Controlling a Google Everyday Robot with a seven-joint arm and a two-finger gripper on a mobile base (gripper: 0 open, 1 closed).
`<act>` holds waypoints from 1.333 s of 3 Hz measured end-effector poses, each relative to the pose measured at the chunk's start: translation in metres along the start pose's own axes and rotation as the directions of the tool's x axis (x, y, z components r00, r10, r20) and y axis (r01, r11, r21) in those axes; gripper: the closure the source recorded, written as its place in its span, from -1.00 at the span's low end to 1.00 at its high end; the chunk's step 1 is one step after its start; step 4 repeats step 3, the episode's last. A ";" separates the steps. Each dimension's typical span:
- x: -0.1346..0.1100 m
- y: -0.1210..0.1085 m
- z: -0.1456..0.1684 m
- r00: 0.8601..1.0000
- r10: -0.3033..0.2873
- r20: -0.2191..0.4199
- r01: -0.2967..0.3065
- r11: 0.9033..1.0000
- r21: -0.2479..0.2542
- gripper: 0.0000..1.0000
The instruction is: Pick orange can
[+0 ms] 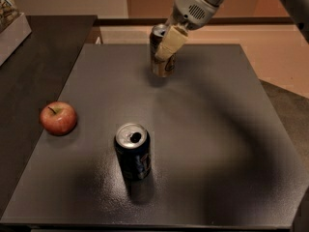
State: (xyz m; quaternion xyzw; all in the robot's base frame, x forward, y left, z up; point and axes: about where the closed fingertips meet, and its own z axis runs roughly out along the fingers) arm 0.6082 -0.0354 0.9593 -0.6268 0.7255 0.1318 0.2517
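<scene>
The orange can (161,67) has a coppery body and a silver top, and it is at the far middle of the dark grey table (231,129). My gripper (164,50) comes in from the upper right and is shut on the can, with one pale finger (170,43) across its front. The can hangs upright a little above the table, with its shadow just below it.
A dark blue can (133,151) with an open top stands at the front middle of the table. A red apple (58,118) lies at the left edge. A dark counter (38,57) with a pale box (9,25) adjoins on the left.
</scene>
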 end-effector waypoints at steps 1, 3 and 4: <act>-0.010 -0.003 -0.027 1.000 -0.009 0.006 0.008 1.000 0.028 1.00; -0.024 0.000 -0.049 0.999 -0.029 0.023 0.028 0.998 0.047 1.00; -0.024 0.000 -0.049 0.999 -0.029 0.023 0.028 0.998 0.047 1.00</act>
